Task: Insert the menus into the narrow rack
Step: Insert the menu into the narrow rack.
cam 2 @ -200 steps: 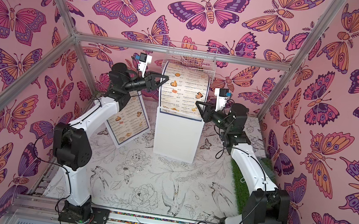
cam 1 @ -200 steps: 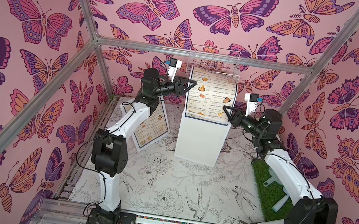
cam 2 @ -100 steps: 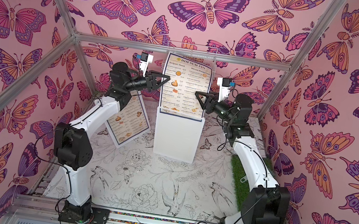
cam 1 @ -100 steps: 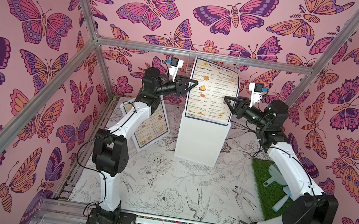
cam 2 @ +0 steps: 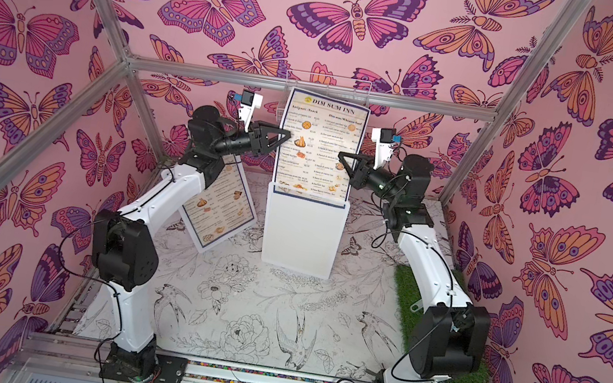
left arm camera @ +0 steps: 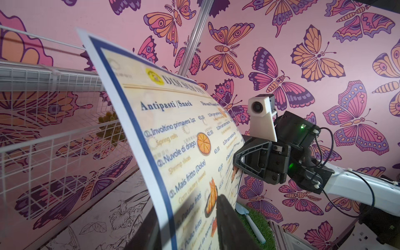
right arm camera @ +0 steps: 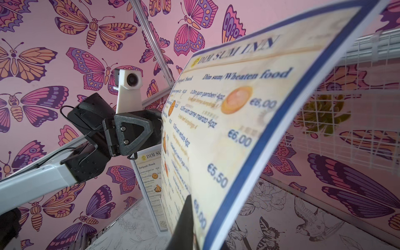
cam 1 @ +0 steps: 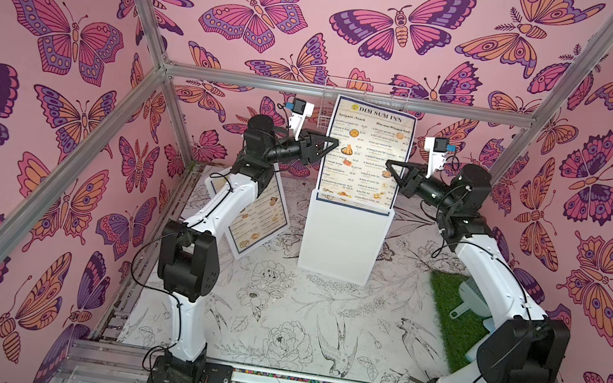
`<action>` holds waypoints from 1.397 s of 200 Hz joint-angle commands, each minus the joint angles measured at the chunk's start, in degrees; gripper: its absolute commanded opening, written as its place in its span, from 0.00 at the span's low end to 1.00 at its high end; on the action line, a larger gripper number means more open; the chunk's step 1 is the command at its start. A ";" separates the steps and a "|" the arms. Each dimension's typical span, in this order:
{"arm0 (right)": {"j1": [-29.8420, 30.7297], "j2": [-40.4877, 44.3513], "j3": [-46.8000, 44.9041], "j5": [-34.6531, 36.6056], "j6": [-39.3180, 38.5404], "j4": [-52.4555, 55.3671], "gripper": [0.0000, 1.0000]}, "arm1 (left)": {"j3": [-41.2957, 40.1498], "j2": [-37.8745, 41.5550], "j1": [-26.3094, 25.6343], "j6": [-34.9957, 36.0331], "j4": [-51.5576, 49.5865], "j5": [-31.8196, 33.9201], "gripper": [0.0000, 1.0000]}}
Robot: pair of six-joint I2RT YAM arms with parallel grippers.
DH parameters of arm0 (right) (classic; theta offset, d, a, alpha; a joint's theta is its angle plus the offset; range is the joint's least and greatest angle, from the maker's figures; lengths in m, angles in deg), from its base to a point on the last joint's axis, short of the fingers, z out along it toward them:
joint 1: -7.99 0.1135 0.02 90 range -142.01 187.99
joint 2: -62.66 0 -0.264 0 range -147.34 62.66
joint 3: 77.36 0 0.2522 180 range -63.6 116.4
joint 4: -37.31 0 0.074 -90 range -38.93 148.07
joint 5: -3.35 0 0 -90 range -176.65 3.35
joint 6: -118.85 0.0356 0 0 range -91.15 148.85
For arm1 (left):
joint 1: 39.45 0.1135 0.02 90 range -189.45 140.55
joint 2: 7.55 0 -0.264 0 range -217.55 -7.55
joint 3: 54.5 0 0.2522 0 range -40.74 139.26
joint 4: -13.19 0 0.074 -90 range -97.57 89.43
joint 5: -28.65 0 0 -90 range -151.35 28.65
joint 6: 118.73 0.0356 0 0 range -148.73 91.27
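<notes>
**tinker_jo:** where's your rig at right now? both arms up?

**me:** yep, both up. My left arm climbs off the front rail with the elbow bent. The forearm angles up and back, and the wrist is turned inward. That puts the left gripper pointing sideways at the left edge of the upright menu. My right arm pretty much mirrors it, with the right gripper level at the opposite edge, a touch lower down the sheet. In both top views the two grippers face each other across the page.

**tinker_jo:** so is the menu actually in?

**me:** only just. Its bottom edge sits in the top of the white rack in the middle of the table. Most of the sheet stands above the slot, bowed a little. The second menu is on my left arm's side of the rack, propped at a slant behind that forearm. I can't tell what it leans on.

**tinker_jo:** and the grip?

**me:** The right gripper is pinched together on the upright menu's edge. The left one isn't squeezing. In the left wrist view its fingers stand apart on either side of the sheet, with a shadow between finger and paper.
</notes>
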 commanded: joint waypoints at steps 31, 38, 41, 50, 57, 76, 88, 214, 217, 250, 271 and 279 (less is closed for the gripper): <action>-0.33 1.50 -2.96 -2.76 -0.22 -1.26 0.05 | 1.32 -0.26 -0.28 0.90 -0.38 -0.89 0.45; -0.35 1.55 -3.18 -3.14 -0.48 -0.80 0.05 | 1.34 -0.25 -0.28 0.84 -0.39 -0.98 0.46; -0.35 1.53 -3.20 -3.37 -0.58 -0.64 0.05 | 1.38 -0.21 -0.28 0.84 -0.41 -1.03 0.46; -0.35 1.50 -3.53 -3.47 -0.91 -0.36 0.06 | 1.19 -0.09 -0.28 0.89 -0.38 -1.16 0.46; -0.31 1.54 -3.95 -3.42 -0.94 -0.56 0.07 | 1.03 0.00 -0.28 0.94 -0.43 -1.08 0.46; -0.33 3.23 -3.65 -3.40 -0.68 -1.03 0.19 | 1.28 0.04 -0.28 0.95 -0.47 -0.99 0.46; -0.34 2.88 -2.03 -3.40 -0.71 -0.65 0.30 | 1.85 -0.24 -0.29 0.87 -0.66 -1.07 0.46; -0.31 1.51 -1.52 -2.87 -1.26 -0.21 0.12 | 0.22 0.63 -0.99 2.41 -2.23 -0.81 0.44; -0.35 1.50 -1.76 -2.76 -1.29 -0.23 0.12 | 0.15 0.77 -0.99 2.43 -2.23 -0.73 0.44; -0.31 3.34 -2.73 -1.92 -1.83 -0.27 0.11 | -0.06 1.17 -0.93 2.70 -2.23 -0.43 0.44; -0.38 3.41 -2.64 -2.31 -1.19 -0.92 0.26 | -0.20 1.26 -0.97 2.62 -2.24 -0.64 0.44; -0.44 3.31 -2.13 -2.32 -1.03 -1.02 0.33 | -0.32 1.22 -0.98 2.61 -2.27 -0.72 0.44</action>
